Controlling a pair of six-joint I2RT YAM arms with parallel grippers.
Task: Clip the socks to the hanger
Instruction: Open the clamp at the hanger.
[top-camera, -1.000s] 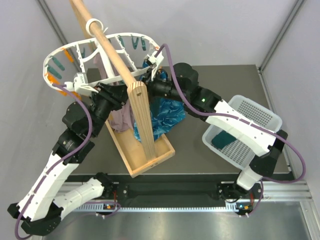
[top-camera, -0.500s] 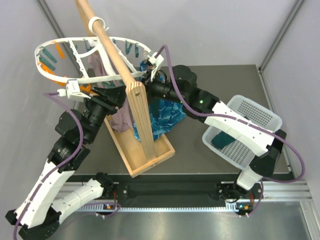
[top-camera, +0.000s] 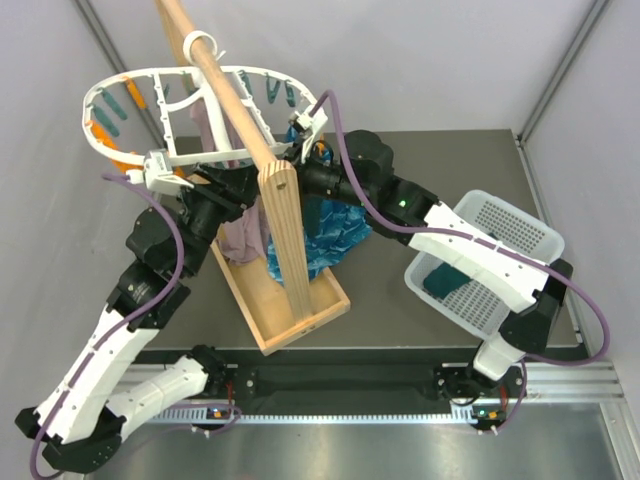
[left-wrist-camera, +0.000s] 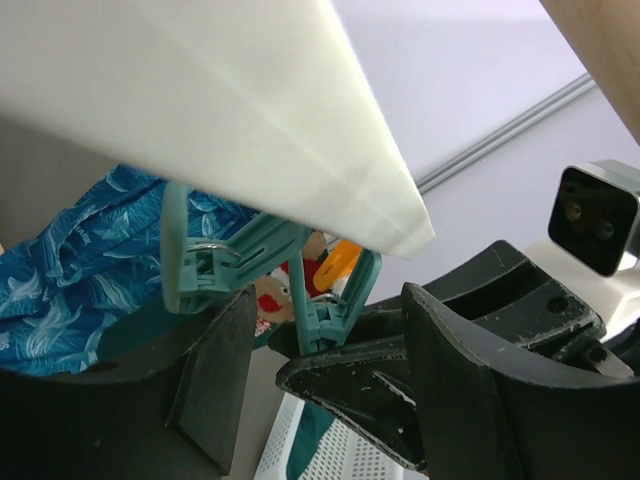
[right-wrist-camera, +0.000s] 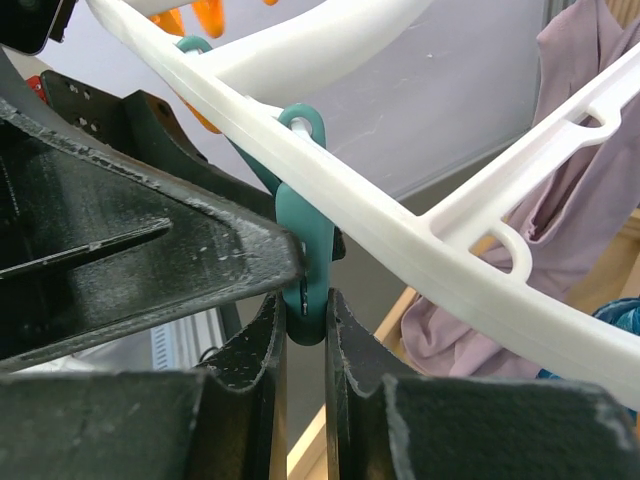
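a white oval hanger (right-wrist-camera: 380, 215) hangs by its hook from a slanted wooden pole (top-camera: 235, 98) at upper left, teal and orange pegs spaced around its rim. just under the near rim, the left gripper (left-wrist-camera: 325, 320) holds its fingers spread on either side of a teal peg (left-wrist-camera: 335, 300), neither pad clearly touching it. a mauve-grey cloth (top-camera: 240, 235) droops below the hanger toward the wooden stand (top-camera: 300, 310). right of the stand's upright post, the right gripper (right-wrist-camera: 305, 318) has its fingers pressed together on the lower end of that same peg (the wrist view shows the pinch plainly). a bright blue cloth (top-camera: 340, 225) lies bunched beneath that arm. far right, a dark teal sock (top-camera: 445, 280) lies in a white basket (top-camera: 505, 225), well apart from the hanger.
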